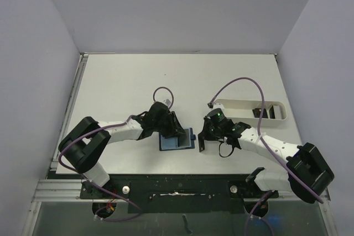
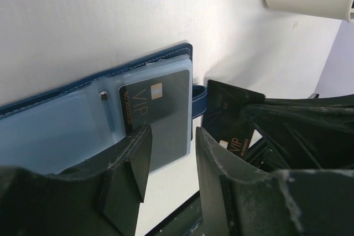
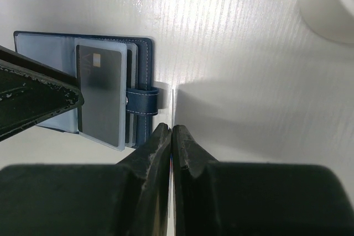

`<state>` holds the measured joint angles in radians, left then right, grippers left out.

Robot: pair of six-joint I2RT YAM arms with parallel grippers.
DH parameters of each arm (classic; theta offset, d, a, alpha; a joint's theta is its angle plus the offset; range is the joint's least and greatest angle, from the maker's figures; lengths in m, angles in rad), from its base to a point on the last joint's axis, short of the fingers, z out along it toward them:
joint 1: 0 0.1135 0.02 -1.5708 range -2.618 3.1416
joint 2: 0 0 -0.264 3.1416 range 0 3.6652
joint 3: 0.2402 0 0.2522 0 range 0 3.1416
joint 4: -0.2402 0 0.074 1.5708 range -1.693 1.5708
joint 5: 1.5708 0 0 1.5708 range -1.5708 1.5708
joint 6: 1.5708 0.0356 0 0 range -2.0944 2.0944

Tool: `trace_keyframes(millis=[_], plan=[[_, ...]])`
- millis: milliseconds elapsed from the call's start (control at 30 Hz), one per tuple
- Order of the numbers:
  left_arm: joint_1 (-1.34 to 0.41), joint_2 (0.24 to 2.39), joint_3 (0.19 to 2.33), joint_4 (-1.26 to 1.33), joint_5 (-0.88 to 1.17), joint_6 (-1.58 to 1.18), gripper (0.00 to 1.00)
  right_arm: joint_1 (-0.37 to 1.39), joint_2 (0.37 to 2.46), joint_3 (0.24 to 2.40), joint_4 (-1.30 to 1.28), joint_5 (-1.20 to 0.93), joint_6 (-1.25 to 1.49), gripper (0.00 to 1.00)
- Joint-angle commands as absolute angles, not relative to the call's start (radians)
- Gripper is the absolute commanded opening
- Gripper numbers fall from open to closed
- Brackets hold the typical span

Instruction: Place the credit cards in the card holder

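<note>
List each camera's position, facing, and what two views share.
Top external: above, behind the bases, looking down at table; both arms show.
Left wrist: on left arm, facing open card holder; own jaws apart.
Right wrist: on right arm, facing down; own jaws shut on black card.
Shared: both wrists see the card holder.

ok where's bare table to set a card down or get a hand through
Widest free patch: the far table, between the wallet, the tray and the back wall. Also bare: the left side, beyond the left arm. Crowded: the middle, where the left claw and the right claw, shut on a card, crowd the wallet.
</note>
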<state>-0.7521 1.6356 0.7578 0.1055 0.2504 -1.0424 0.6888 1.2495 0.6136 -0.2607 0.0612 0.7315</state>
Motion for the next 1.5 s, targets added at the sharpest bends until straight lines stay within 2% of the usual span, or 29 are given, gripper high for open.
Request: trace_keyframes(millis=[0, 333, 467, 633, 933, 1200, 1467], plan=[[-0.740, 1.564, 0.778, 0.055, 0.199, -0.990, 0.36, 0.693, 1.176, 0.671, -0.303, 0.131, 0.703, 0.00], [-0.614, 1.417, 0.707, -0.136, 0.072, -0.865, 0.36, 0.709, 1.185, 0.763, -0.200, 0.033, 0.729, 0.00], [-0.585, 1.402, 0.662, -0.094, 0.117, -0.863, 0.35, 0.735, 1.292, 0.836, -0.175, 0.034, 0.756, 0.00], [-0.549, 1.429, 0.582, 0.018, 0.258, -0.870, 0.27, 0.772, 1.427, 0.936, -0.193, 0.044, 0.773, 0.00], [-0.538, 1.457, 0.571, 0.015, 0.242, -0.858, 0.22, 0.812, 1.591, 1.024, -0.202, 0.013, 0.807, 0.00], [-0.530, 1.474, 0.574, -0.022, 0.184, -0.850, 0.16, 0.853, 1.640, 1.056, -0.369, 0.183, 0.805, 0.00], [-0.529, 1.501, 0.606, -0.062, 0.157, -0.841, 0.15, 0.885, 1.629, 1.065, -0.442, 0.288, 0.799, 0.00]])
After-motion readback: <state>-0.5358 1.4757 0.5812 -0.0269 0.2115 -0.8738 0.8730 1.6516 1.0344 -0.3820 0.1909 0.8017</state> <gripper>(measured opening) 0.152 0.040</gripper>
